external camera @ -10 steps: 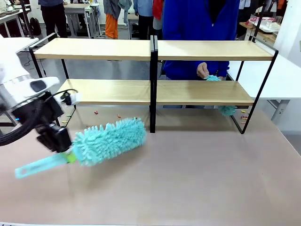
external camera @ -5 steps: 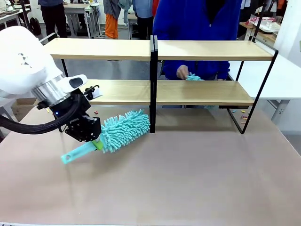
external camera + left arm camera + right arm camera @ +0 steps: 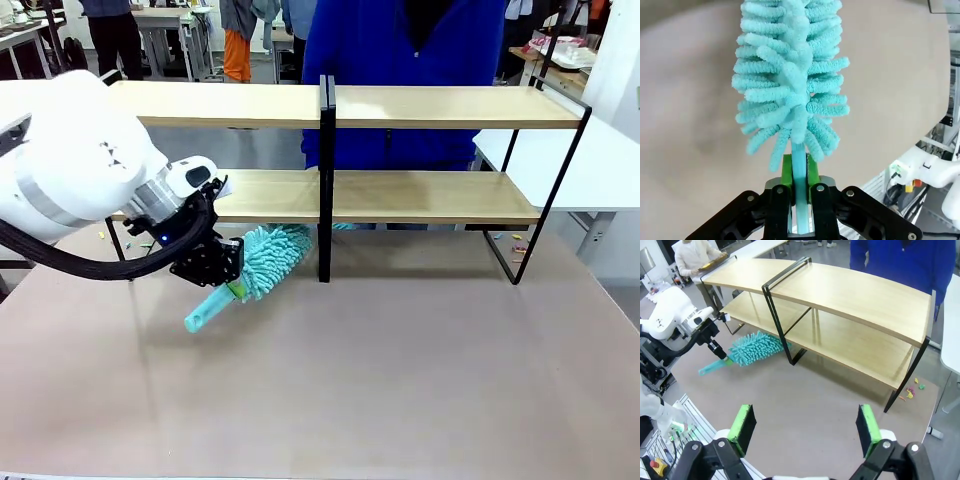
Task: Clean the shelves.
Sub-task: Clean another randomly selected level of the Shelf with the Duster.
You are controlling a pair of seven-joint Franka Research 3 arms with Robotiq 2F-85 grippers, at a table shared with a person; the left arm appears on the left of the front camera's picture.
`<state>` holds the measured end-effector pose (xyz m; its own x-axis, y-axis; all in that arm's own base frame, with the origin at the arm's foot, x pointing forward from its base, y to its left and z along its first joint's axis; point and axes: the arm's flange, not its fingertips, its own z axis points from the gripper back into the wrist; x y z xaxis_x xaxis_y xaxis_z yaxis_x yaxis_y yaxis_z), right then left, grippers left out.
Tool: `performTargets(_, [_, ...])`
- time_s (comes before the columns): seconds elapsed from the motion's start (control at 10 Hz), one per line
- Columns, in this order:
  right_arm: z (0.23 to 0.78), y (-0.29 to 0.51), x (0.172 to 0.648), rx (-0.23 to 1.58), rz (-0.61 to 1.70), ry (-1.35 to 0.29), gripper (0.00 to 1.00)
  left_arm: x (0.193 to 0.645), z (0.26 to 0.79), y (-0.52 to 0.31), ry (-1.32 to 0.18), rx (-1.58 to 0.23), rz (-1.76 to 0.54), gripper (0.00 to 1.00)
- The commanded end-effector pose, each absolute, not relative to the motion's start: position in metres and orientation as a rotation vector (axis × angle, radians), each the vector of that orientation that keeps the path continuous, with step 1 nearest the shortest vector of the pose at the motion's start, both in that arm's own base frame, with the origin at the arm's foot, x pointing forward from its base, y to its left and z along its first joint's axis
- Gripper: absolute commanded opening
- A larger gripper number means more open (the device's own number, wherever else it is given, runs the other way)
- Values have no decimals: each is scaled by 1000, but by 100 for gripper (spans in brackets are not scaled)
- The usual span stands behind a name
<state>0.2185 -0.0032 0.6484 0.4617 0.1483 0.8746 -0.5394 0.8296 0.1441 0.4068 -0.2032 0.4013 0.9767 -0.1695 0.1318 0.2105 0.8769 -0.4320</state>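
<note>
Pinching the pale handle of a fluffy teal duster [image 3: 268, 255] just behind its head, the left hand [image 3: 232, 288] has its green pads pressed flat against either side of the handle, as the left wrist view confirms. The right hand [image 3: 805, 422] is spread wide with nothing between its pads, and hangs above the desk [image 3: 400, 370] in front of the shelves [image 3: 420, 195]. The shelves stand across the far part of the desk, between the robot and a person in blue [image 3: 400, 50] at the far side. The duster head lies low over the desk, under the front edge of the lower board and just beside the black centre post; whether it touches the board's underside cannot be told. Judgement: the step in hand is sweeping the desk top beneath the left half of the lower board, and no board has visibly been wiped at this point. To do it well, the head should be kept low under the lower board and laid flat on the desk top. The handle should stay nearly level while the wrist stays in front of the shelves. The stroke should run lengthwise from the post toward the outer frame with light contact. Risk noted: the fibres may snag on the post or frame, and a hard push could shift the whole unit.
</note>
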Motion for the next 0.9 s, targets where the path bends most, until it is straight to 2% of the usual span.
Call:
performTargets(0.0, [649, -4, 218, 437, 439, -1008, 100, 423, 393, -213, -73, -434, -189, 13])
performTargets(0.3, [649, -4, 218, 437, 439, -1008, 100, 432, 380, -211, -81, -368, -142, 13])
performTargets(0.8, [649, -4, 218, 437, 439, -1008, 100, 421, 380, -178, -157, -118, 125, 13])
